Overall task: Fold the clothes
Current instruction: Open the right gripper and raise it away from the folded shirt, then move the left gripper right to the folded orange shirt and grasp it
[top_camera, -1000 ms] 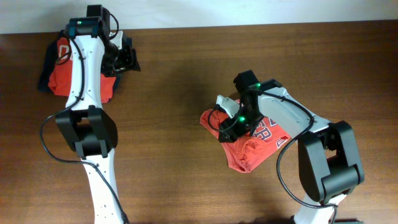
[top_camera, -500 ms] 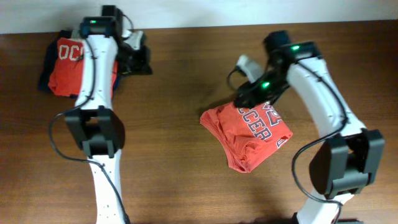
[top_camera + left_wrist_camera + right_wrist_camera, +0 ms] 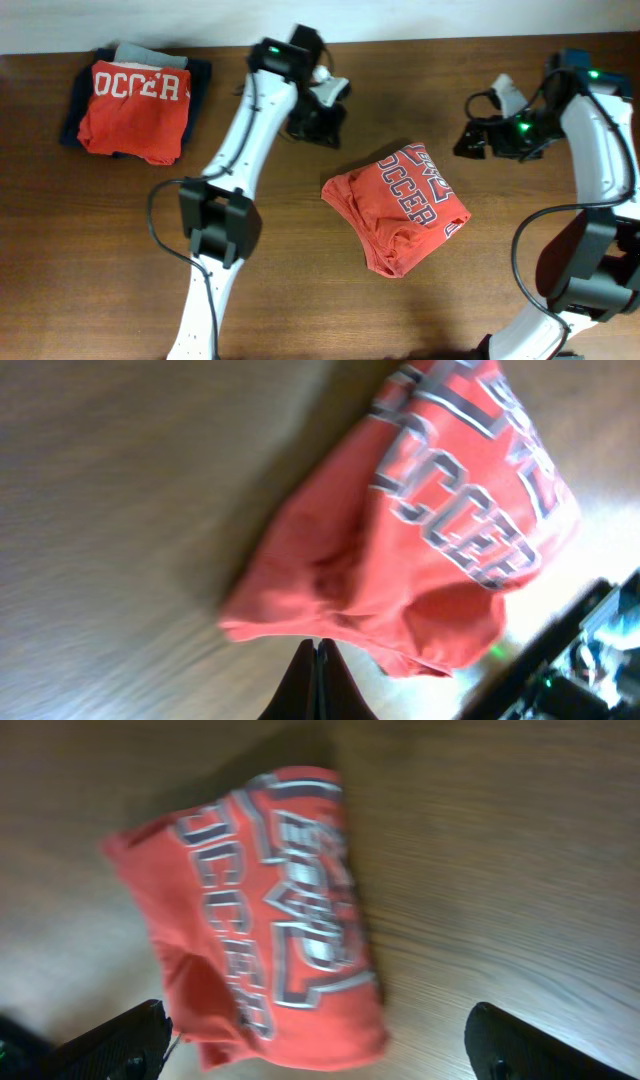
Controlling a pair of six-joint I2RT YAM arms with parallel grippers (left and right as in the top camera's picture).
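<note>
A: Overhead?
B: The red T-shirt (image 3: 400, 212) lies bundled on the table (image 3: 300, 290), midway between its near and far edges, untouched. The left gripper (image 3: 320, 118) is pinched together and empty; the right gripper (image 3: 478, 140) is spread wide.
A: Wrist views?
B: Both hover clear of it. Soft, light and floppy, I'd judge: pinch a folded edge.

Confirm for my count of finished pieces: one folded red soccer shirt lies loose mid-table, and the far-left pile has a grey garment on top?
No. The overhead view shows a red lettered shirt on top of that pile; a grey garment only peeks out behind it. The red soccer shirt does lie loose mid-table, but bundled, not folded.
</note>
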